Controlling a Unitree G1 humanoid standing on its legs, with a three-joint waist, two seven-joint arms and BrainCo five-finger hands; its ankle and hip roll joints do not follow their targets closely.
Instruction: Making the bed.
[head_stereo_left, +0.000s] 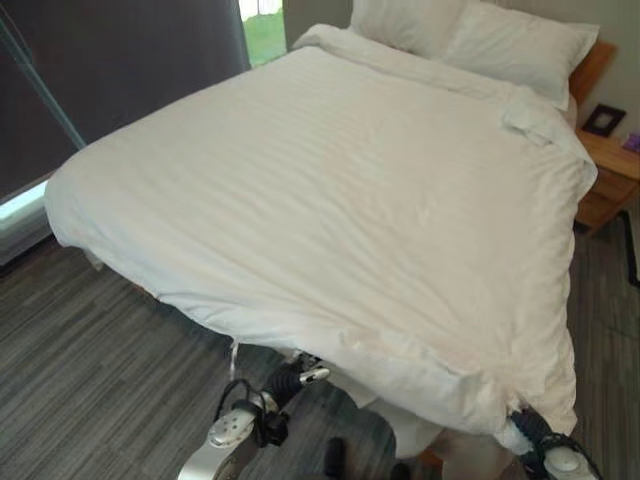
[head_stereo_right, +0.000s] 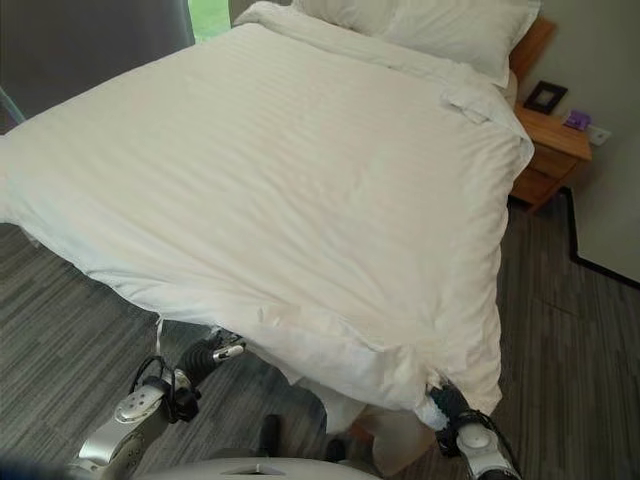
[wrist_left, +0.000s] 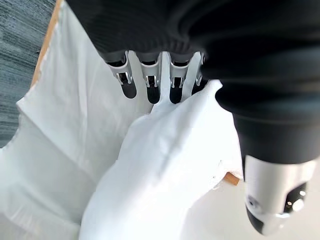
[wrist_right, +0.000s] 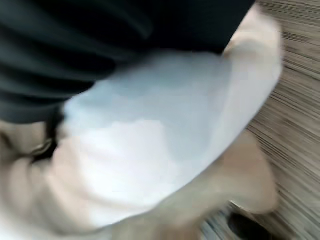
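Now the white duvet (head_stereo_left: 330, 200) lies spread over the bed, its near edge by the open left hand (wrist_left: 150, 82); right hand (head_stereo_right: 445, 405) grip unclear under the corner.

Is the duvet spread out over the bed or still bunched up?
Spread. The white duvet lies flat across the bed up to the pillows, with light creases near its foot edge, which drapes over the end.

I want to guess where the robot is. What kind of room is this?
Probably a bedroom, maybe in a hotel. There's a big bed with a white duvet, pillows at its head, and a wooden nightstand beside it.
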